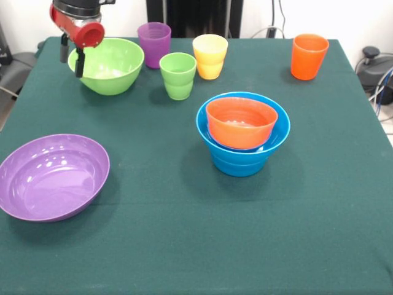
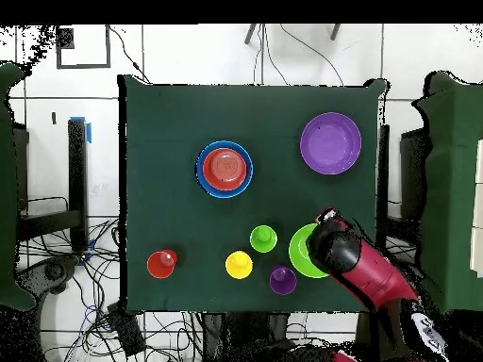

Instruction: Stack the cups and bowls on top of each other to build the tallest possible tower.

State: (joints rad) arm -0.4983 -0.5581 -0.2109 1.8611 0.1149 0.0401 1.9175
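The gripper (image 1: 71, 58) hung at the far left of the front view, over the near rim of the lime green bowl (image 1: 110, 66). Its two dark fingers (image 1: 80, 63) stood a little apart, one outside the rim and one just at it, with nothing seen between them; whether they touched the bowl could not be told. In the overhead view the arm (image 2: 363, 269) covered part of that bowl. The purple cup (image 1: 154, 43) stood just beside the lime bowl, the green cup (image 1: 178, 75) in front of it, and the yellow cup (image 1: 210, 55) next to the green one. The orange cup (image 1: 309, 56) stood well apart, toward the far right corner of the table (image 1: 184, 246). The tower (image 1: 243, 133) sat near the table's middle: an orange bowl (image 1: 241, 121) nested in blue bowls, the outermost bright blue. The large purple bowl (image 1: 52, 176) lay alone at the near left, empty and flat on the table.
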